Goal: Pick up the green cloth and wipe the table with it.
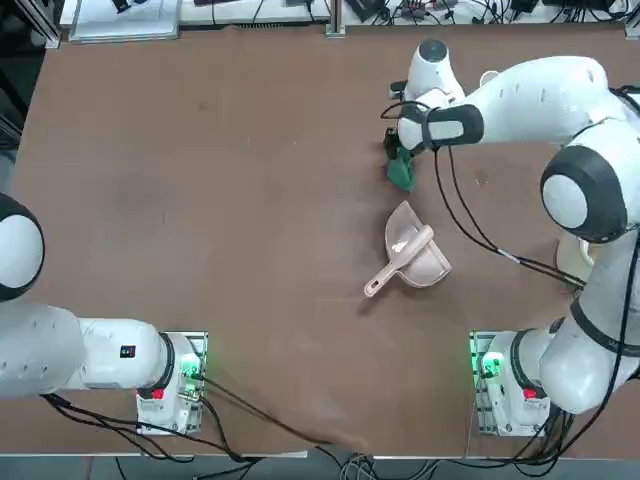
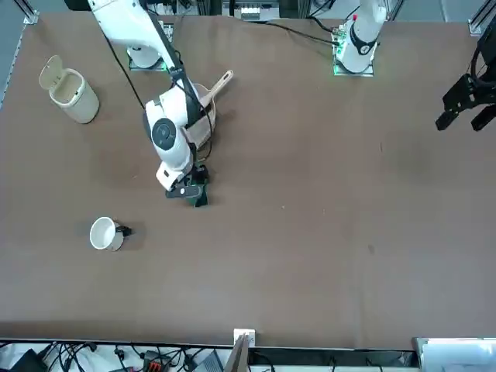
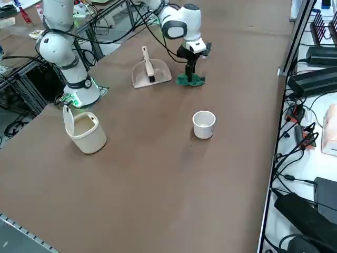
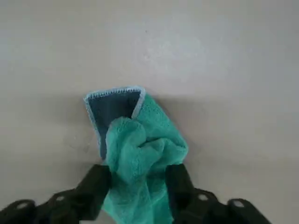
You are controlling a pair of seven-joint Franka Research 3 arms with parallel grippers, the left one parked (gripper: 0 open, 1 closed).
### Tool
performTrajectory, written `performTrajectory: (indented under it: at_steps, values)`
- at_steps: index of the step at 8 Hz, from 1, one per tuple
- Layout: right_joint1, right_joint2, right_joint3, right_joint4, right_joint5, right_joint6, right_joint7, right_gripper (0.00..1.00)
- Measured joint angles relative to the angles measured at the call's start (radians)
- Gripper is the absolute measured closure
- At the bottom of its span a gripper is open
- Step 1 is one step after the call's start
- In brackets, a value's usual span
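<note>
The green cloth is bunched up between my right gripper's two black fingers, which are shut on it. One folded corner of it rests on the brown table. From overhead the cloth shows just below the gripper at the table's far right part. In the front view the gripper stands over the cloth. From the right side the cloth spreads on the tabletop under the gripper.
A beige dustpan with a brush lies just nearer my base than the cloth. A white cup stands to the cloth's right, and a beige bin with a flip lid stands near the right edge.
</note>
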Motion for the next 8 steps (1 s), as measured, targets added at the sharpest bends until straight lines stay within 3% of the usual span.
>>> performTrajectory:
  at_steps: [3,5,8]
  values:
    - [0.003,0.001,-0.003,0.007,0.000,-0.003,0.084,0.94]
    - [-0.020,-0.050,-0.024,0.032,-0.002,-0.148,0.040,0.94]
    - [-0.189,-0.201,-0.042,0.026,-0.017,-0.428,-0.256,0.94]
